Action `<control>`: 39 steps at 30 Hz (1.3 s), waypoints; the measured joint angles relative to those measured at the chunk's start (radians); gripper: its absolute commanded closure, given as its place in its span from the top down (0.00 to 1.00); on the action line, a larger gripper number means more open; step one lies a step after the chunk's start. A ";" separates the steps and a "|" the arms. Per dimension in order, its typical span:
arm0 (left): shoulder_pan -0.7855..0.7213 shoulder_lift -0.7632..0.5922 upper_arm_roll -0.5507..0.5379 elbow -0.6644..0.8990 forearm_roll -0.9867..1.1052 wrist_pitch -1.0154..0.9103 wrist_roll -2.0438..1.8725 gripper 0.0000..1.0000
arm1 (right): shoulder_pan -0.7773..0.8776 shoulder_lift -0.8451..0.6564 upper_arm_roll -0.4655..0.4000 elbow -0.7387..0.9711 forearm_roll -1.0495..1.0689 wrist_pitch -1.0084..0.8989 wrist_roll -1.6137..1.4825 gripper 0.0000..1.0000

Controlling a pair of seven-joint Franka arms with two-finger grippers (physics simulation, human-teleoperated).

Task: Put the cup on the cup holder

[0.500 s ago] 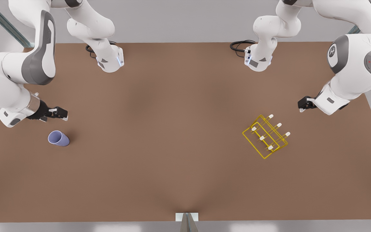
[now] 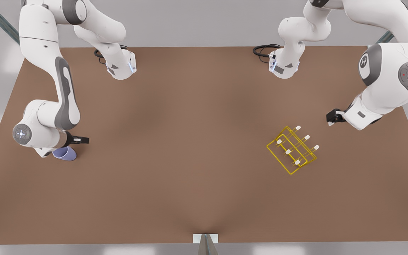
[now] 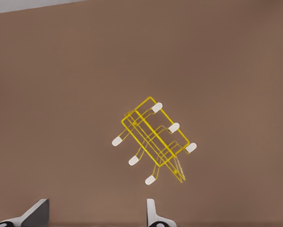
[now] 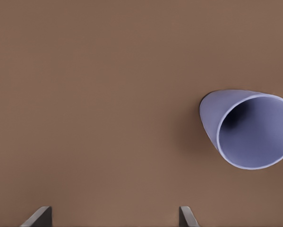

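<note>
Item 1, the cup [image 2: 66,154]: lavender-blue tapered tumbler, no handle, standing on the brown table [image 2: 190,141] well apart from the rack, toward the front view's left; in the right wrist view the cup [image 4: 247,128] shows its open mouth upward, off to one side of the camera's line. Item 2, the right gripper [image 2: 80,140]: hovers just beside and above the cup, on the side facing the rack; 2 fingertips [image 4: 39,216] appear in its wrist view set wide apart, holding nothing, and the cup does not lie between them. Item 3, the cup holder [image 2: 292,150]: yellow thin-wire rack with 6 white-tipped slanted pegs, all bare, far from the cup toward the front view's right; also seen in the left wrist view [image 3: 153,142]. Item 4, the left gripper [image 2: 332,117]: waits near the rack, on the side away from the cup, fingers [image 3: 153,215] spread and empty. Step in hand, as judged: approach for the grasp, task barely begun. To do it well, the right gripper should shift sideways until the cup sits centred between the fingers, descend straight, and close on the wall below the rim without tipping the light tumbler.
</note>
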 measured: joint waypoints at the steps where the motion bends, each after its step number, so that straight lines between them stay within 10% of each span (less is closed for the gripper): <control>1: 0.000 0.001 0.000 0.000 0.000 0.000 0.001 1.00 | -0.010 -0.014 0.000 -0.044 0.003 0.049 -0.014 1.00; 24: -0.001 0.008 0.000 -0.002 0.000 -0.008 0.008 1.00 | -0.110 0.087 -0.001 -0.132 0.051 0.490 -0.328 1.00; 29: -0.002 0.010 0.000 -0.002 0.000 -0.010 0.008 1.00 | -0.117 0.113 -0.002 -0.136 0.050 0.502 -0.367 0.71; 33: -0.001 0.010 0.000 -0.002 0.000 -0.012 0.008 1.00 | -0.129 0.130 -0.002 -0.135 0.047 0.507 -0.397 0.70; 39: -0.002 0.010 0.000 -0.002 0.000 -0.013 0.008 1.00 | -0.132 0.130 -0.001 -0.132 0.039 0.502 -0.440 0.25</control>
